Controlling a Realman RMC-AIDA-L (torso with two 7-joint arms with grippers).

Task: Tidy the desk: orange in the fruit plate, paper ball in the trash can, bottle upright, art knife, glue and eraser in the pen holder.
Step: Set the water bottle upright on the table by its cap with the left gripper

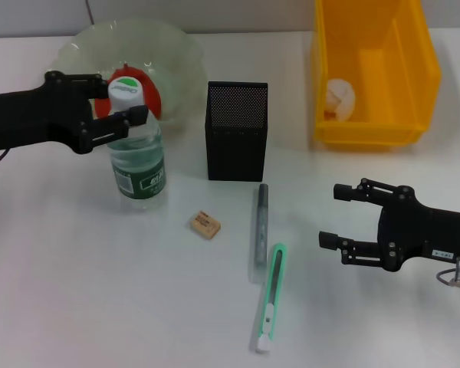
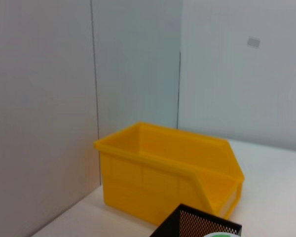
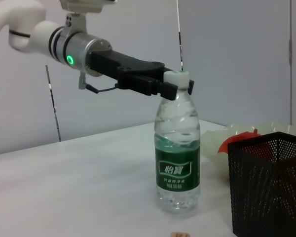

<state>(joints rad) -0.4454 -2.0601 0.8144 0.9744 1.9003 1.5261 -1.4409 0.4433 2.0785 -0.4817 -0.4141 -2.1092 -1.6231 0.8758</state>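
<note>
The clear bottle with a green label stands upright on the desk. My left gripper is shut on it at the white cap, also seen as the left gripper around the bottle. The orange lies in the pale green fruit plate just behind. A tan eraser, a grey glue stick and a green art knife lie in front of the black mesh pen holder. The paper ball sits in the yellow trash can. My right gripper hovers open, right of the knife.
The trash can stands at the back right against the wall, and the pen holder is between it and the bottle. Bare white desk lies in front of the bottle and along the near edge.
</note>
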